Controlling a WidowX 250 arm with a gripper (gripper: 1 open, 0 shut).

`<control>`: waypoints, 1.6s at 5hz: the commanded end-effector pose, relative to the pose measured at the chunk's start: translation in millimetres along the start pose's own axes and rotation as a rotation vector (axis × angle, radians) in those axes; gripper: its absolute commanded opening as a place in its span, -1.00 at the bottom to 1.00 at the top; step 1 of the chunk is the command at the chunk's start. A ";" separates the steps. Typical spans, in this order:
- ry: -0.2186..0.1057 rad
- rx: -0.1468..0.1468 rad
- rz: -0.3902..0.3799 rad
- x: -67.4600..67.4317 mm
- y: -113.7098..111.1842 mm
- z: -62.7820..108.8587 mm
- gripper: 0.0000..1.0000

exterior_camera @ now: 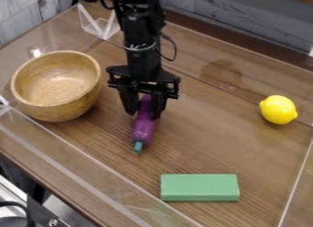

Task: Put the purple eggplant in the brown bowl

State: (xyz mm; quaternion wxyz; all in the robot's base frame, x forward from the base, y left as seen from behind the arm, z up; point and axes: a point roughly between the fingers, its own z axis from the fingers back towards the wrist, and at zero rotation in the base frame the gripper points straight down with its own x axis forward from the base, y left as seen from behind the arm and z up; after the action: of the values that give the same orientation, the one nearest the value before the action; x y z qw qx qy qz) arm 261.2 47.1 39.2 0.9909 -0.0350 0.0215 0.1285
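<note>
Right of the brown bowl (57, 86), the jaws (145, 104) are straddling the purple eggplant (145, 126); whether they are gripping it, I cannot tell.

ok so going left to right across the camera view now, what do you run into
brown bowl, purple eggplant, green block, yellow lemon

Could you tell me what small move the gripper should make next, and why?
Probably finish closing, then lift: the gripper straddles the upper end of the purple eggplant, which lies on the table, outside the bowl.
</note>
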 end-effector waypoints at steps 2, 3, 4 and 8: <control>-0.035 -0.014 0.011 3.9 3.0 16.5 -1.00; -0.033 -0.019 0.013 3.6 3.4 19.1 -1.00; -0.033 -0.025 0.015 3.4 3.8 22.6 -1.00; -0.046 -0.063 0.017 4.1 5.1 44.3 -1.00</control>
State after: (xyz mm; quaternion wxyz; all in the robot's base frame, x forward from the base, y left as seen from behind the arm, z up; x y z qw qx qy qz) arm 256.6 52.3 64.1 0.9871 -0.0669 0.0312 0.1418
